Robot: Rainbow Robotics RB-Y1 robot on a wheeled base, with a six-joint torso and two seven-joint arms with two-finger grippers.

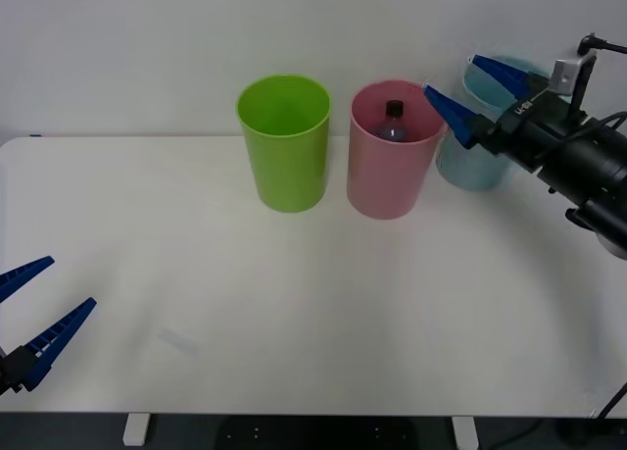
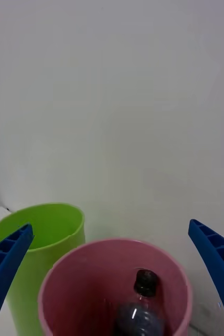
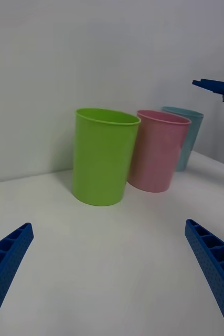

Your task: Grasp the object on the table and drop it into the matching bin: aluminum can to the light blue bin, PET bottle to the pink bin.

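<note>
On the white table [image 1: 294, 303], three bins before a wall.

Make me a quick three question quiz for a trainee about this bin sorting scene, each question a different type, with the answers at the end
1. True or false: the PET bottle lies on the table.
2. Multiple choice: the right gripper is A) open above the bins, B) shut on the bottle, C) resting on the table.
3. Fill in: between the lime green bin and the light blue bin stands the ____ bin.

Key:
1. False; it stands inside the pink bin.
2. A.
3. Pink.

The left gripper sits open, well above the table's near left edge.
</note>
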